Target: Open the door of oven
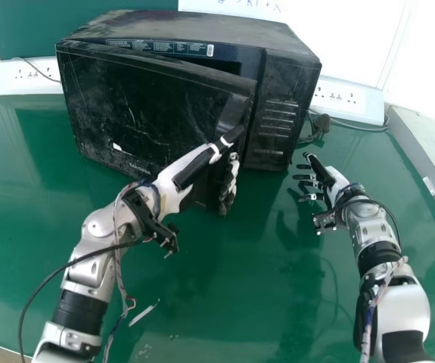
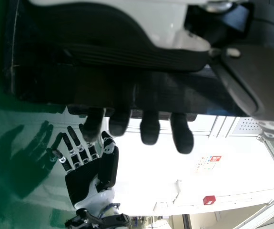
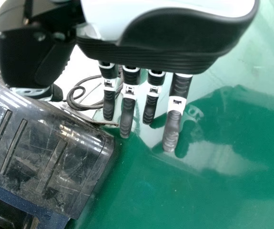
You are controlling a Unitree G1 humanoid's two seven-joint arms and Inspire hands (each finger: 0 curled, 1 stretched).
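The black oven (image 1: 285,113) stands at the back of the table, its door (image 1: 145,110) ajar, with a gap along the top and right side. My left hand (image 1: 198,168) is at the door's free edge, fingers reaching past it. In the left wrist view the fingers of my left hand (image 2: 149,128) are fairly straight, partly hidden by the dark door edge (image 2: 103,88). My right hand (image 1: 330,178) is open to the right of the oven, apart from it; in the right wrist view my right hand (image 3: 175,38) has extended fingers, near the oven body (image 3: 36,152).
White socket strips (image 1: 347,100) (image 1: 24,77) lie behind the oven on both sides. A dark cable with a plug (image 1: 321,123) lies at its right rear. The green table (image 1: 255,280) extends in front, with a grey ledge (image 1: 427,162) along the right.
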